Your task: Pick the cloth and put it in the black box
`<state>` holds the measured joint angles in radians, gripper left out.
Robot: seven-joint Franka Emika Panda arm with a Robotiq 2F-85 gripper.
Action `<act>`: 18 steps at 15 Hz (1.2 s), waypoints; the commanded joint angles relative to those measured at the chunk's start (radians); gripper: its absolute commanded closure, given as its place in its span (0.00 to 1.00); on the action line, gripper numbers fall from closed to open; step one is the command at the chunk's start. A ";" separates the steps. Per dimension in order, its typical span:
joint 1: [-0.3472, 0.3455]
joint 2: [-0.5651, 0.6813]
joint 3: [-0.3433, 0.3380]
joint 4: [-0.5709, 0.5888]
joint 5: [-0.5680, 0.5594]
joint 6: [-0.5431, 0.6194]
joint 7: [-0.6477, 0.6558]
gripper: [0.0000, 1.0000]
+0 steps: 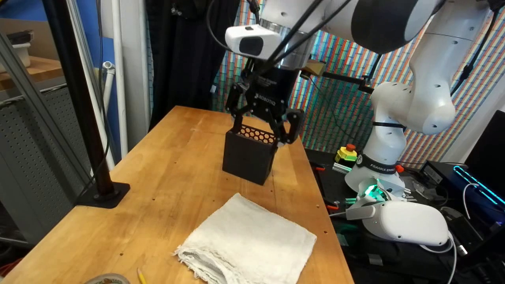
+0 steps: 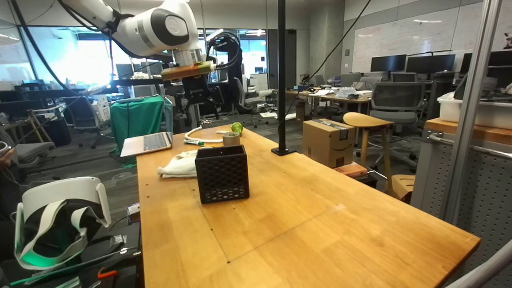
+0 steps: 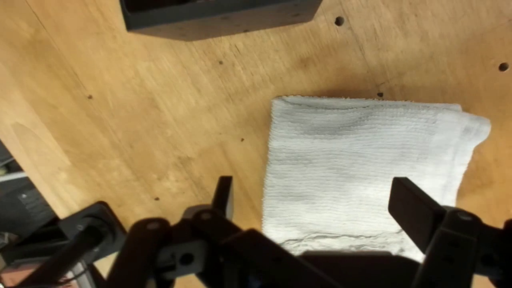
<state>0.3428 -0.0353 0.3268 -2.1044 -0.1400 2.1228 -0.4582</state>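
Note:
The white folded cloth [image 1: 252, 240] lies flat on the wooden table. It also shows in the wrist view [image 3: 352, 160] and, partly hidden behind the box, in an exterior view [image 2: 178, 165]. The black box [image 1: 247, 157] stands upright on the table with its open top up, apart from the cloth. It shows in an exterior view [image 2: 222, 176] and at the top edge of the wrist view [image 3: 224, 20]. My gripper [image 1: 258, 133] is open and empty, high above the table. In the wrist view the fingers [image 3: 310, 180] are spread, with cloth visible below between them.
A black pole on a base [image 1: 103, 193] stands at the table's edge. A laptop [image 2: 149, 143], a tape roll [image 2: 231, 139], a white hose [image 2: 212, 141] and a green round object [image 2: 237, 127] lie beyond the cloth. A yellow pencil [image 1: 141, 277] lies near the tape roll.

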 commanded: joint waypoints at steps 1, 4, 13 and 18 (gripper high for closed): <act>0.028 0.081 0.034 0.046 -0.021 0.009 -0.125 0.00; 0.044 0.136 0.062 0.065 -0.065 0.031 -0.215 0.00; 0.006 0.284 0.061 0.032 -0.066 0.344 -0.304 0.00; -0.003 0.432 0.102 0.052 0.062 0.413 -0.271 0.00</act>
<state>0.3490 0.3228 0.3969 -2.0779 -0.1389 2.5047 -0.7411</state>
